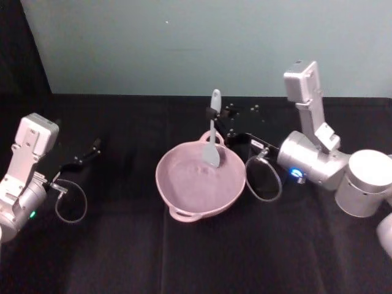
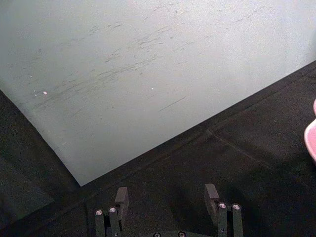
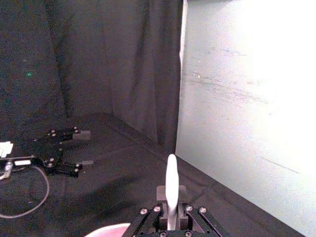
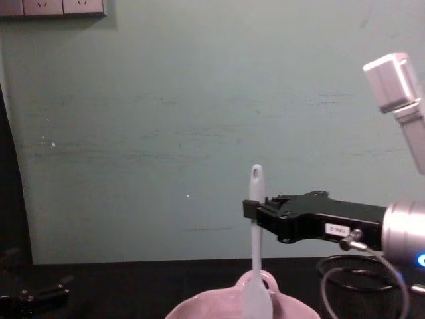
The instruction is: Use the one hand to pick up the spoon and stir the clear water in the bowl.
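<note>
The pale pink bowl sits mid-table, its loop handle at the far rim. Its water barely shows. My right gripper is shut on the white spoon high on its handle, holding it upright above the bowl's far side. The flat head dips inside the bowl near the far wall. In the chest view the right gripper clamps the spoon below the handle hole. The right wrist view has the handle standing between the jaws. My left gripper lies open at the table's left, far from the bowl.
A black cloth covers the table, with a pale green wall behind it. A cable loop hangs from the right wrist close to the bowl's right rim. Another loop hangs by the left arm. The bowl's edge shows in the left wrist view.
</note>
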